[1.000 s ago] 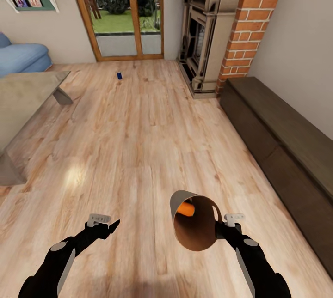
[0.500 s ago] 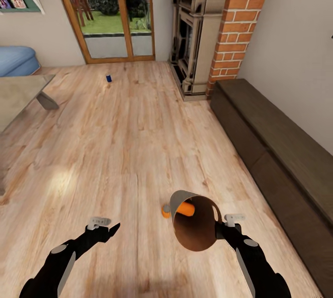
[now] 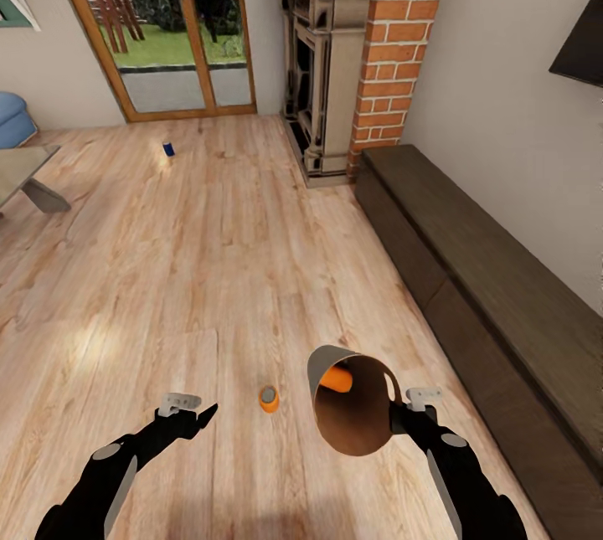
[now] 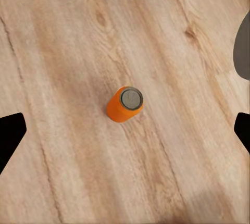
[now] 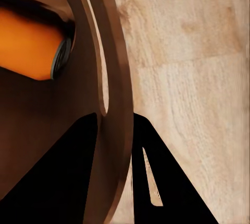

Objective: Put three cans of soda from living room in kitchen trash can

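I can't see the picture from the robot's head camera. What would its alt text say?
The right gripper holds a tilted trash can by its rim, with an orange soda can lying inside. A second orange can stands on the wooden floor between both arms, beside the open left gripper. A blue can stands far off near the glass doors, left of a brick fireplace.

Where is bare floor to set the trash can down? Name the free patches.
Free: the wood floor between the upright orange can and the far blue can. Crowded: beside that orange can, between the left gripper and the trash can, and along the dark bench.
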You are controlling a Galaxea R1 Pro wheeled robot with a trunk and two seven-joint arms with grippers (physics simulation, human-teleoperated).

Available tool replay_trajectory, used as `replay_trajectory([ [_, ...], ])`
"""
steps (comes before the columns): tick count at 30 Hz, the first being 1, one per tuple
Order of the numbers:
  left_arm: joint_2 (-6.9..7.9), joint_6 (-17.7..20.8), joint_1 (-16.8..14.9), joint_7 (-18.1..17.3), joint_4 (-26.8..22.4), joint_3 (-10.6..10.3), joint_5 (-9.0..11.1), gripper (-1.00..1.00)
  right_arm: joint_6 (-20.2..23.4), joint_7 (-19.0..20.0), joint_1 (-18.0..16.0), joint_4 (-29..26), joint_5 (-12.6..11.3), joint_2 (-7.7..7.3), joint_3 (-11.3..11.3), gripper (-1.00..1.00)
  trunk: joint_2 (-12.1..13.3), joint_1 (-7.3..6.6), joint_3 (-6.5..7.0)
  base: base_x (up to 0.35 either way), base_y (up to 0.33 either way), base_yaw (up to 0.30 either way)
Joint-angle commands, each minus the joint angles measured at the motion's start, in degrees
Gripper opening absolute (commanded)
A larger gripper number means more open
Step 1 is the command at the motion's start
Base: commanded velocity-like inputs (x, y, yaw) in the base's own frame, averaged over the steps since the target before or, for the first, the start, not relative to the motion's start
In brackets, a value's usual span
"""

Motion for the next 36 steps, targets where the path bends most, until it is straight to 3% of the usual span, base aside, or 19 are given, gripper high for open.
replay_trajectory([
  [1,0.00,0.0,0.0,0.0,0.0,0.0,0.0,1.00,0.1,0.4,0.0,-0.1,-0.7,0.01,0.0,-1.00,0.0,0.00,0.01,0.085,-0.122,-0.009],
  [12,0.00,0.0,0.0,0.0,0.0,0.1,0.0,1.00,-1.4,0.4,0.0,0.4,-0.7,0.01,0.0,-1.00,0.0,0.00,0.01,0.040,-0.022,-0.001],
  [36,0.00,0.1,0.0,0.0,0.1,0.1,-0.4,1.00,-2.1,0.4,0.0,0.4,-0.7,-0.22,0.0,-1.00,0.0,0.00,0.01,0.184,-0.068,0.000],
])
